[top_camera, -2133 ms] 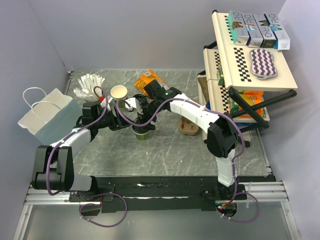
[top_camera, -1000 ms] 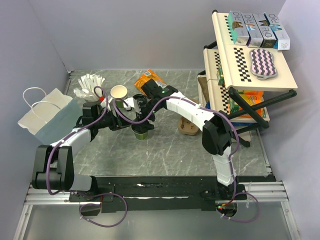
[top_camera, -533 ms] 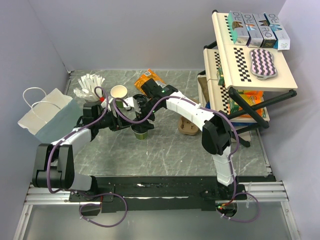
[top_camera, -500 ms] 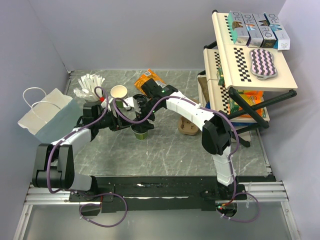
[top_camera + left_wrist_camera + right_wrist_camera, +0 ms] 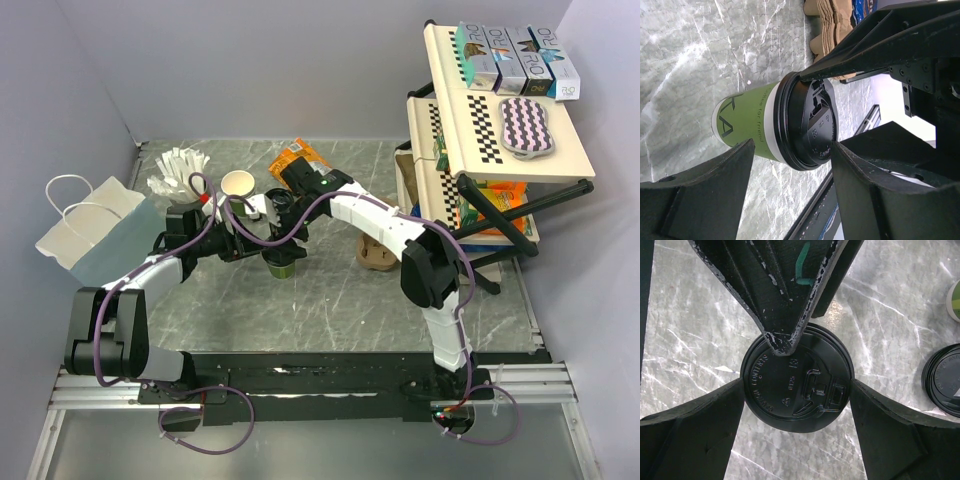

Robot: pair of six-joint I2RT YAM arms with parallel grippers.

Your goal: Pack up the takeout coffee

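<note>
coffee cup (image 5: 752,127): paper, green band, round glossy black lid (image 5: 797,377), upright mid-table on veined grey marble top (image 5: 330,300) | left gripper (image 5: 790,192): spread, cup between | right gripper (image 5: 797,390): wide, straddling lid | lid stack (image 5: 946,380) at 3 o'clock

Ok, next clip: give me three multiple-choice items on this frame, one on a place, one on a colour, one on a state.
1. The takeout coffee stands: A on the rack; B on the table; C in the paper bag.
2. Its lid is: A black; B white; C green.
3. The white-and-green cup behind it is: A tipped over; B lidded; C upright and lidless.
Answers: B, marbled tabletop shows all around it; A, both wrist views show a black lid; C, its open mouth faces up.
</note>
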